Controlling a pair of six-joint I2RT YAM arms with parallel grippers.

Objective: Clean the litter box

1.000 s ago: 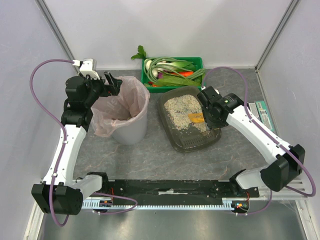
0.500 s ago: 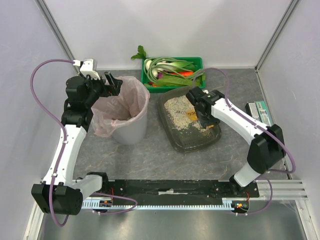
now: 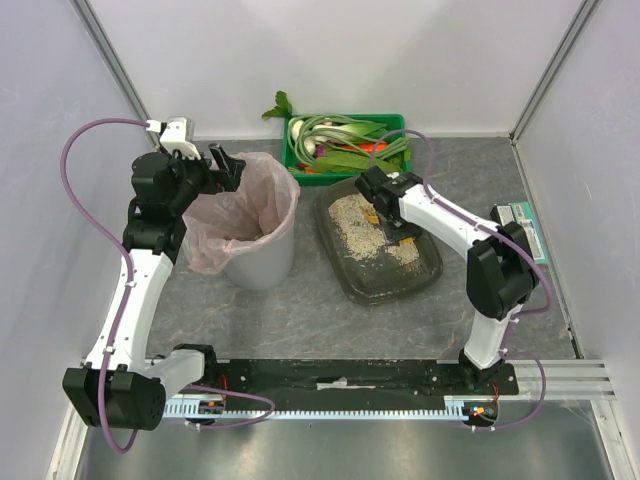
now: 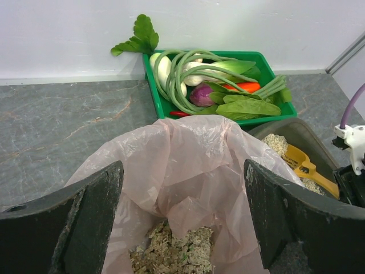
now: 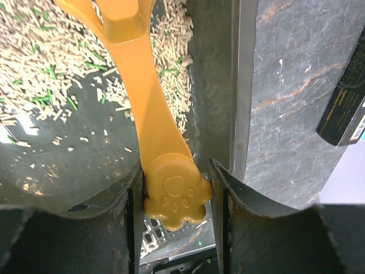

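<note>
Right gripper [image 5: 177, 184], clamped on the orange scoop [image 5: 149, 108], has swung further back across the litter box [image 3: 390, 288] beside the bin [image 3: 262, 268], probably loading another scoopful; left gripper [image 3: 226, 166] hangs open over the bin.

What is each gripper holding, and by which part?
The right gripper clamps the orange scoop near its paw-print handle end; the left gripper holds nothing.

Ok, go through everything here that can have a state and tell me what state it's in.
left gripper, open over the bin
right gripper, shut on the scoop
scoop, gripped at its handle end, in the litter box
litter box, part bare, part covered in litter
bin, lined with pink bag, some litter inside
green crate, full of vegetables
</note>
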